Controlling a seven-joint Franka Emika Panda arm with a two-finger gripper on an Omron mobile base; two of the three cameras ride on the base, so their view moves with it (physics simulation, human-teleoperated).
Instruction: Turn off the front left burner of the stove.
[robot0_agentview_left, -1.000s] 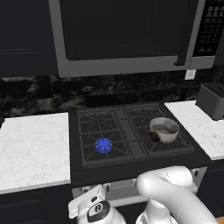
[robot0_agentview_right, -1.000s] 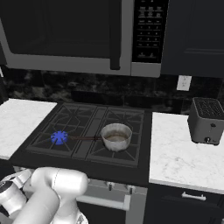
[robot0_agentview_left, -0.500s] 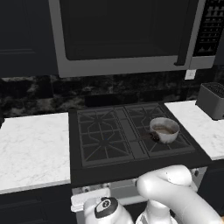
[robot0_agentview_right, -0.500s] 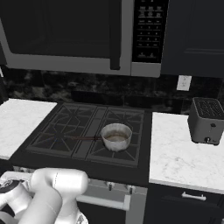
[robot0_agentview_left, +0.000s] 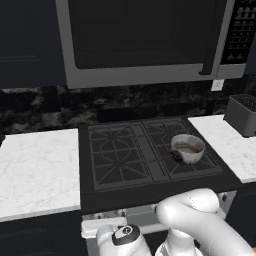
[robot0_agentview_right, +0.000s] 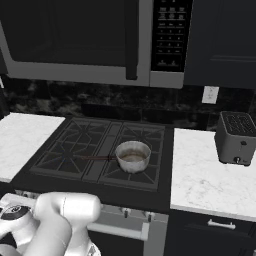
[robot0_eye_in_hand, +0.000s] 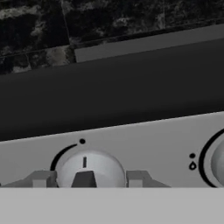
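With your jaws (robot0_eye_in_hand: 84, 179) spread open astride the round silver knob (robot0_eye_in_hand: 89, 168), any twist as you retreat could relight the dark front left burner (robot0_agentview_left: 118, 168).

This is a home kitchen. A black stove (robot0_agentview_left: 150, 155) with a small pot (robot0_agentview_left: 188, 148) on it sits between white stone counters (robot0_agentview_left: 37, 167). A big microwave (robot0_agentview_left: 145, 40) hangs above the stove. A toaster (robot0_agentview_right: 237, 138) stands on the counter by a wall plug (robot0_agentview_right: 210, 94).
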